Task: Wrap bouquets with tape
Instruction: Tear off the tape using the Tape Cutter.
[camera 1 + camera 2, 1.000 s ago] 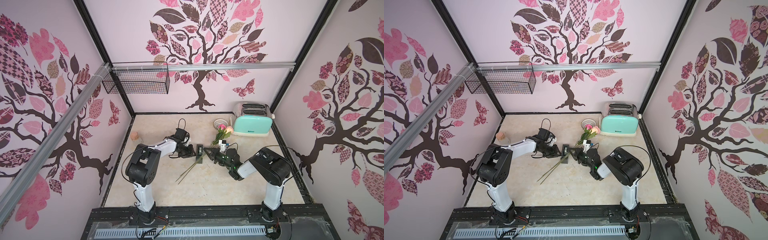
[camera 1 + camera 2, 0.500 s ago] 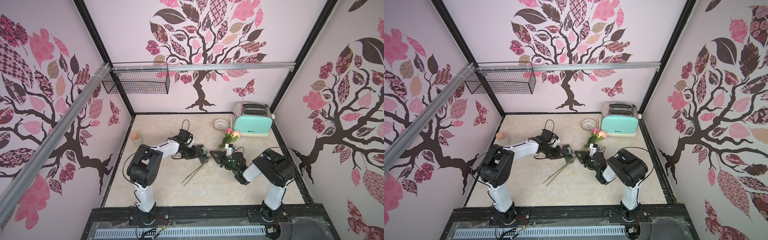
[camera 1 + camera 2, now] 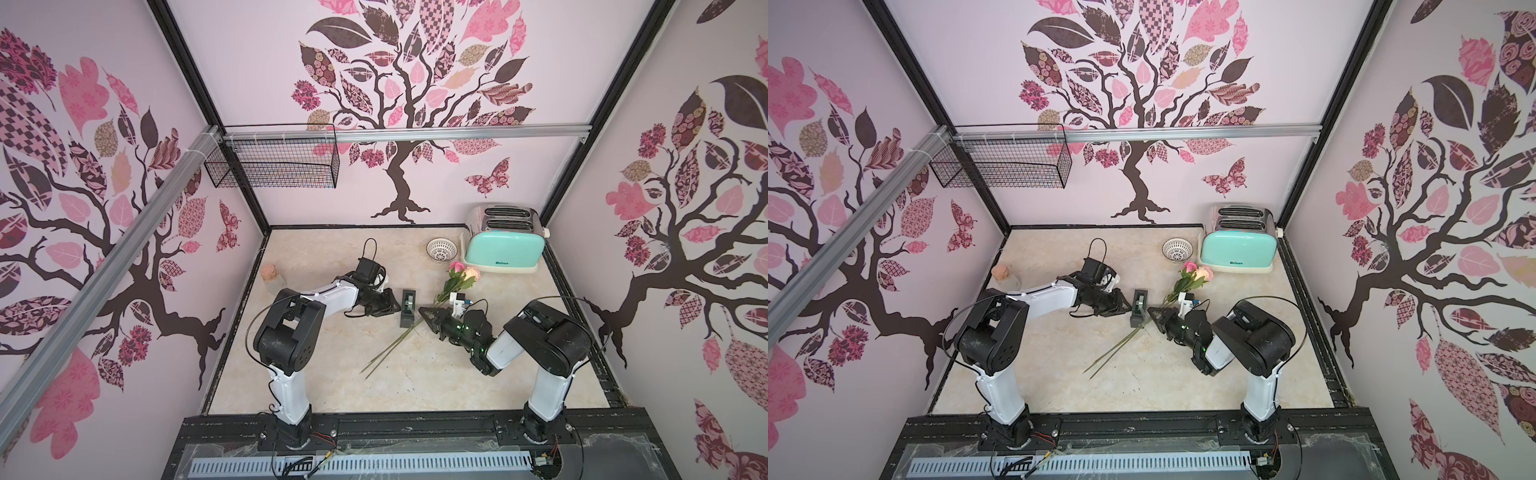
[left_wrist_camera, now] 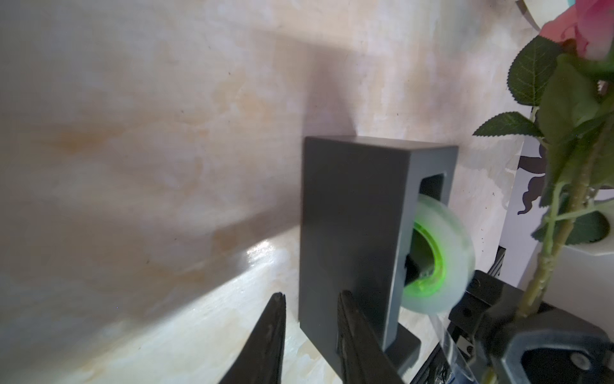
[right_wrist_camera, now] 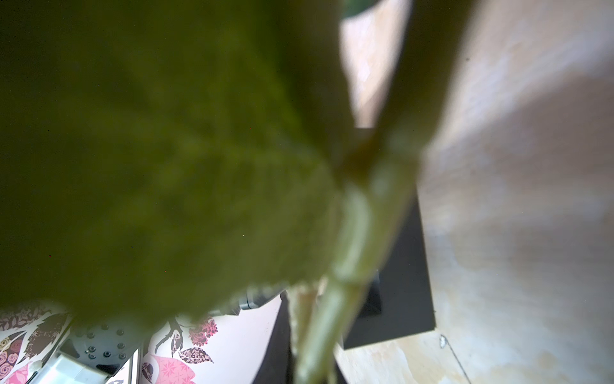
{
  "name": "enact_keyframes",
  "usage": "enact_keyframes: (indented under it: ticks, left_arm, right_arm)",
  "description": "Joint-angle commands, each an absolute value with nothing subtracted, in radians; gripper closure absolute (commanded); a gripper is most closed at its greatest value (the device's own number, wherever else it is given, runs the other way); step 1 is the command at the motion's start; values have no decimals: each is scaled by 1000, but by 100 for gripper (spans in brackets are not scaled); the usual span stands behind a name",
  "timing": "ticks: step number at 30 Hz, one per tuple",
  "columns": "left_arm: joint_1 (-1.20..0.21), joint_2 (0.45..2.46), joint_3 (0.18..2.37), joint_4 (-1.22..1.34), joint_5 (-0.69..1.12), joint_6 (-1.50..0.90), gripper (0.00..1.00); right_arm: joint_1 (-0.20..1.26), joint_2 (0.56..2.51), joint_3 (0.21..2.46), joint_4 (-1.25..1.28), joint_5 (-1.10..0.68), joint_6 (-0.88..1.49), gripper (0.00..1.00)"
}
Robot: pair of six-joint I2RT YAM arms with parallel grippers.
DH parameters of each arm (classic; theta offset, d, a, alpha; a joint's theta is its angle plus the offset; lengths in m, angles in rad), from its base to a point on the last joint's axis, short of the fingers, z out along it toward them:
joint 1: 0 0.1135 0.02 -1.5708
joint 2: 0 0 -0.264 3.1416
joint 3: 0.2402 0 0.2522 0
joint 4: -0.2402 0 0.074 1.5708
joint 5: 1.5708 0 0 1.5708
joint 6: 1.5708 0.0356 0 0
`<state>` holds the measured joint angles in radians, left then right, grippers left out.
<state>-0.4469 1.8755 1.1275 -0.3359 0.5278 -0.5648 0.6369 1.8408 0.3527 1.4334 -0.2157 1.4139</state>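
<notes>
The bouquet, pink and peach roses (image 3: 463, 272) (image 3: 1198, 272) on long green stems, slants over the table, stem ends near the middle. My right gripper (image 3: 428, 316) (image 3: 1158, 316) is shut on the stems below the leaves; in its wrist view a blurred leaf (image 5: 149, 149) and the stems (image 5: 349, 266) hide most of the jaws. The tape roll (image 4: 445, 252) sits in the black dispenser (image 3: 408, 307) (image 4: 349, 216), just left of the stems. My left gripper (image 3: 394, 306) (image 4: 310, 296) is open beside the dispenser, one finger (image 4: 347, 309) against its side.
A mint toaster (image 3: 503, 249) and a white mesh bowl (image 3: 441, 249) stand at the back right. A small corked jar (image 3: 272, 278) is by the left wall. A black wire basket (image 3: 274, 166) hangs high on the back wall.
The right gripper has carried the bouquet slightly to the right. The left gripper and the dispenser have also shifted a little rightward.
</notes>
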Motion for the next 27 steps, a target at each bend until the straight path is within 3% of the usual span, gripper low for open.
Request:
enact_keyframes:
  ticks: [1, 10, 27]
  left_arm:
    - [-449, 1862, 1097, -287, 547, -604, 70]
    - [-459, 1796, 1033, -345, 638, -558, 78]
    - [-543, 1856, 1048, -267, 691, -608, 78]
  right_arm:
    - [663, 1815, 348, 1482, -206, 1417, 100]
    - [680, 1840, 353, 1500, -176, 1414, 100]
    - [678, 1821, 283, 1501, -140, 1379, 100]
